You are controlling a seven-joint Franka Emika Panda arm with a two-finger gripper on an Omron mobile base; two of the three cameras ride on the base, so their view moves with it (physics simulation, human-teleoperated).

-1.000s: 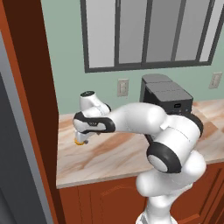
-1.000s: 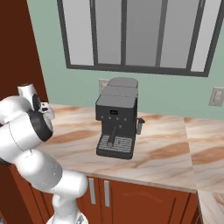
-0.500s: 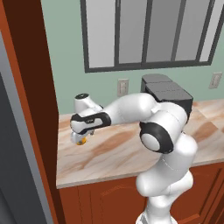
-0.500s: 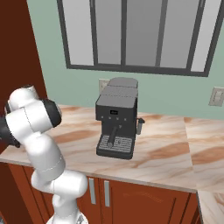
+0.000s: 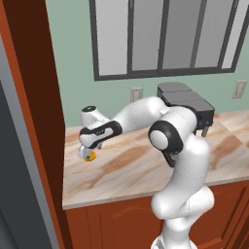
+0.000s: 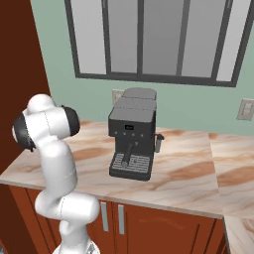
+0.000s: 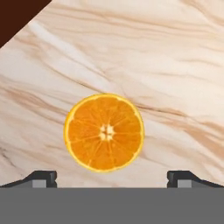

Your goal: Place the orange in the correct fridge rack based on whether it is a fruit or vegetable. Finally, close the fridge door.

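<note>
Hand view, looking straight down: the orange, a round cut face with pale spokes and a thin rind, lies on the veined beige marble counter. The gripper hangs above it, its dark fingertips spread wide on either side, touching nothing. Left base view: the orange sits near the counter's left end, under the white hand, with a boxy dark grey espresso machine well apart.

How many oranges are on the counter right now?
1. The orange lies on the marble counter directly below the open pincer, near the counter's left end. The arm may hide others.
</note>
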